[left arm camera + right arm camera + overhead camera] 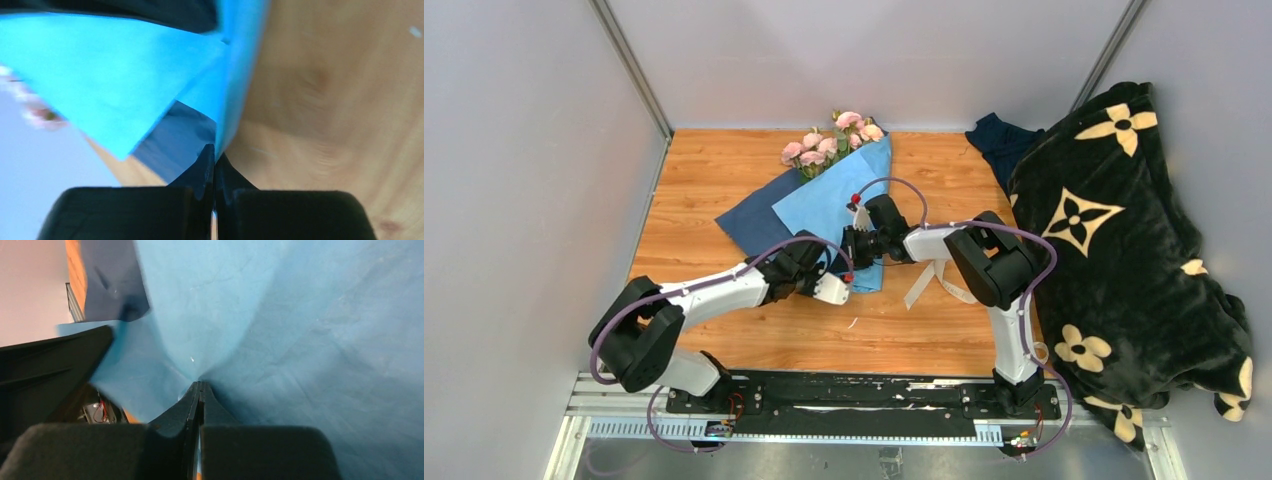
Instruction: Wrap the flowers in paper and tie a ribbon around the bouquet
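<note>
As the left pincer (215,152) and right pincer (200,386) are each clamping the paper (834,200), gentle, even tension is looking wisest, keeping the flowers (829,140) wrapped.

2 arms stand on a black plate (854,392) bolted over a silver rail (794,430). The left arm (714,290), at the plate's left end, has white link shells and bulky black joint housings. The right arm (1009,335), at the plate's right end, matches it. A lilac cable (894,181) loops along each arm, with a small red fitting (855,197) at the wrist. The left gripper (214,150) and right gripper (200,386) each have 2 matte black wedge fingers (200,172) that taper to thin tips.
</note>
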You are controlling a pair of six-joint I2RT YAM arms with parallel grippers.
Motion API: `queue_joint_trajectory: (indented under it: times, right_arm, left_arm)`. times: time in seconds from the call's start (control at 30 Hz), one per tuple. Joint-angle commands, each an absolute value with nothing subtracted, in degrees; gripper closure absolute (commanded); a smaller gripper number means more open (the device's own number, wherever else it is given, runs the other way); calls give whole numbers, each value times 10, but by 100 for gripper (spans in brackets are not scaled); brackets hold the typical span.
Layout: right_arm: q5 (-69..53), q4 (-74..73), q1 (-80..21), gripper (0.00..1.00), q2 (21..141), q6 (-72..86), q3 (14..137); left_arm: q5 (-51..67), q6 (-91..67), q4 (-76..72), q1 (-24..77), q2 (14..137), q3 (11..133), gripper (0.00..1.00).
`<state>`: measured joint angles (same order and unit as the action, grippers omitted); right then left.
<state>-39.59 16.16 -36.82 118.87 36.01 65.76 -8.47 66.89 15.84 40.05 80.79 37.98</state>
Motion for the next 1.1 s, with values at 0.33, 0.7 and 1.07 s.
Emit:
queue_joint_trajectory:
  times: [0.33,0.7,1.07]
  right_arm:
    - [-382,217,-375,100,1204,433,572]
    - [-368,294,-339,100,1093,504,519]
    - [-229,81,-239,62,963,379,500]
  left_arm:
    - [-161,715,172,501,898,548,100]
    - [-139,762,137,501,920,509,100]
    - [-138,780,124,501,928,495,100]
